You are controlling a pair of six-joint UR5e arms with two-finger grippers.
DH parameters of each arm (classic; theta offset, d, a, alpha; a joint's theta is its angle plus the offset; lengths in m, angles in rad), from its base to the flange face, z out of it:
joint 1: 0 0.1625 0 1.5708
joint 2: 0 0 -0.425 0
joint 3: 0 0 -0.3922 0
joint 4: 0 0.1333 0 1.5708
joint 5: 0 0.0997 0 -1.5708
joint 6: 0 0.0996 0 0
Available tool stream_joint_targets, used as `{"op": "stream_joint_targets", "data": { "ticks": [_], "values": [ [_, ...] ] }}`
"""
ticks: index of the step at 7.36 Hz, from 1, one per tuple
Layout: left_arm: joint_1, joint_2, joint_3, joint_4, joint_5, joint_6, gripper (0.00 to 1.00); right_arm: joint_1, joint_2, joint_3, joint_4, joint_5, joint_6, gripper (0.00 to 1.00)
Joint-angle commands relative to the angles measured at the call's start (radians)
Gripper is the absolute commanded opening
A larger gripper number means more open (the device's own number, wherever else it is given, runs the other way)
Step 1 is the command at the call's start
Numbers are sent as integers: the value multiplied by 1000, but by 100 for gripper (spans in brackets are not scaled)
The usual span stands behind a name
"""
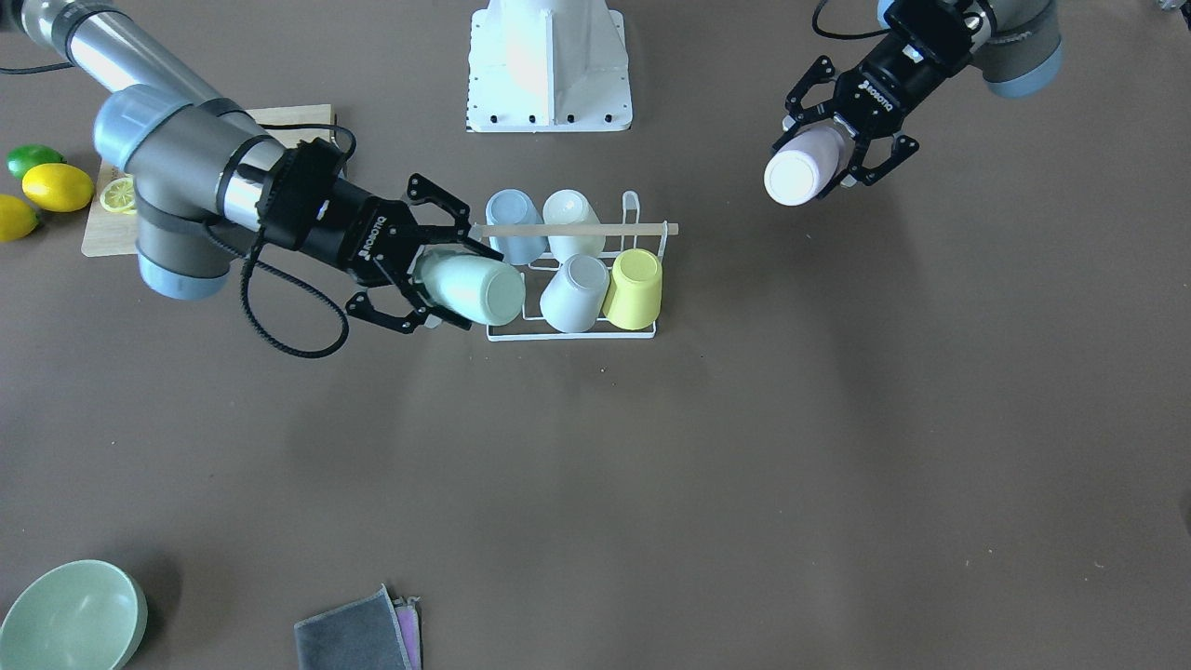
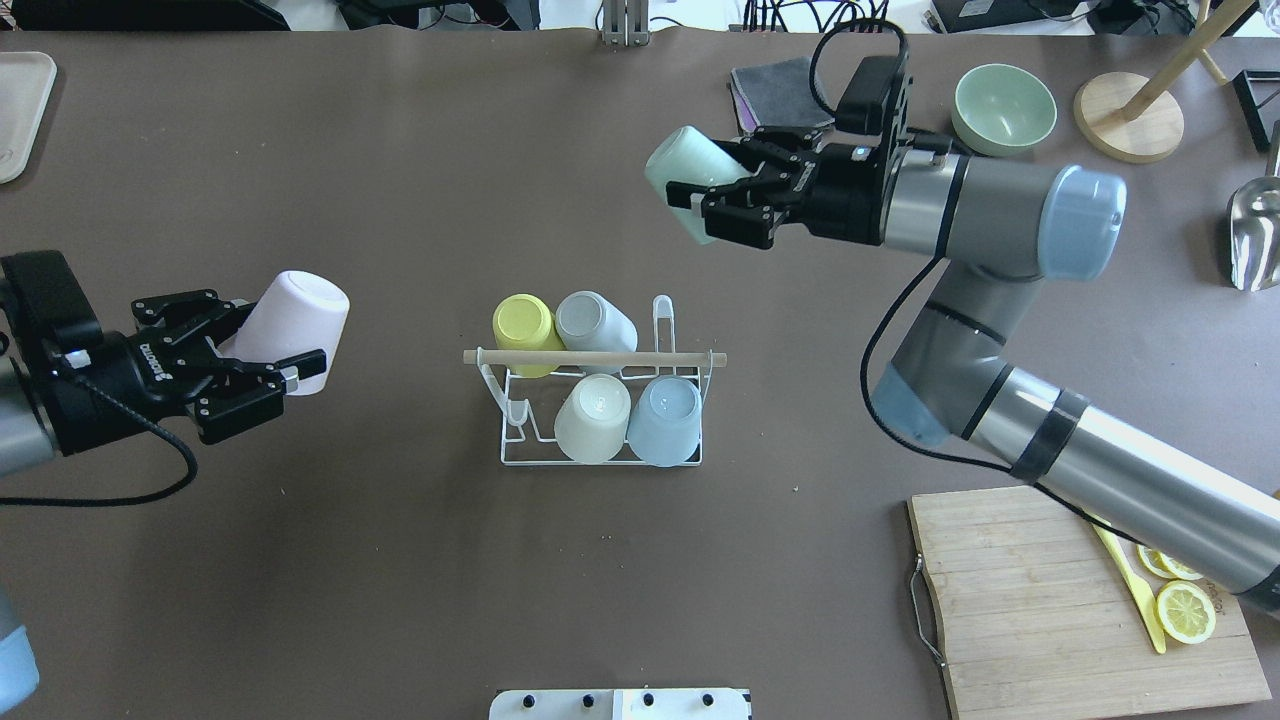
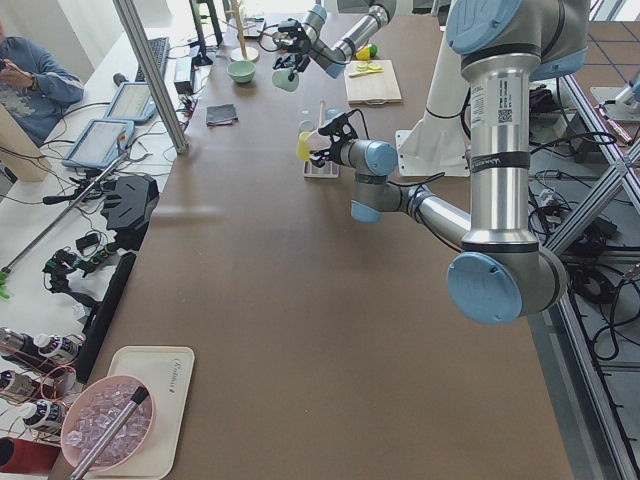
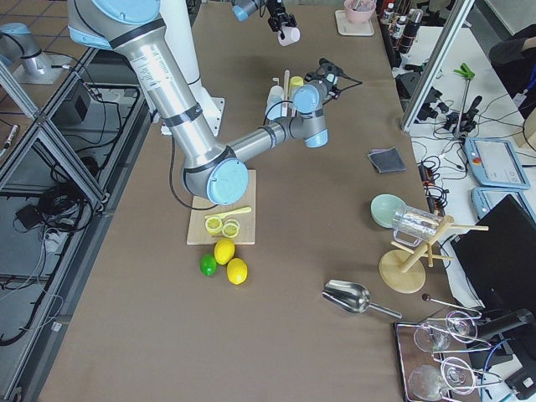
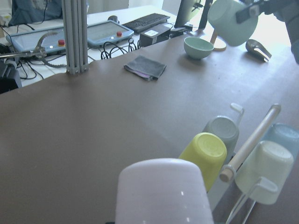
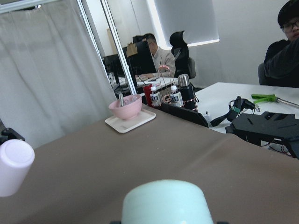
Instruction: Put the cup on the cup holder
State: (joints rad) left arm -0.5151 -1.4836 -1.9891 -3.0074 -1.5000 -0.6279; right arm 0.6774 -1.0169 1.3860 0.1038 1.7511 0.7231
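Note:
The cup holder (image 2: 520,458), a white wire rack with a wooden rod handle (image 2: 595,357), stands mid-table and also shows in the front view (image 1: 577,335). It carries a yellow cup (image 2: 522,325), a grey cup (image 2: 592,320), a cream cup (image 2: 592,418) and a blue cup (image 2: 665,420), all upside down. Two end prongs are bare. My left gripper (image 2: 285,340) is shut on a pale pink cup (image 2: 297,315), off to the rack's left. My right gripper (image 2: 705,185) is shut on a mint green cup (image 2: 685,165), held in the air beside the rack's right end (image 1: 470,287).
A cutting board (image 2: 1050,620) with lemon slices (image 2: 1185,610) and a yellow knife lies near right. A green bowl (image 2: 1003,108), a grey cloth (image 2: 770,85), a wooden stand (image 2: 1130,120) and a metal scoop (image 2: 1255,235) sit far right. Lemons (image 1: 56,186) lie beside the board.

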Motion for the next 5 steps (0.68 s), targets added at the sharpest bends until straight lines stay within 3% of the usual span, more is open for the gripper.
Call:
{"op": "stream_joint_targets", "data": {
  "ticks": [1,2,3,4,5],
  "values": [
    [204,-48,7,-64,343,55,16,-133,26,-16,115,-235,4,0],
    [304,-102,45,-64,492,88,17,-147,40,-103,229,-286,1,0],
    [369,-171,82,-62,577,126,17,-151,69,-198,322,-286,-5,0],
    [441,-196,85,-62,709,202,17,-169,73,-232,342,-289,-8,0],
    [463,-219,87,-65,754,262,18,-183,78,-242,343,-294,-10,0]
  ]
}}
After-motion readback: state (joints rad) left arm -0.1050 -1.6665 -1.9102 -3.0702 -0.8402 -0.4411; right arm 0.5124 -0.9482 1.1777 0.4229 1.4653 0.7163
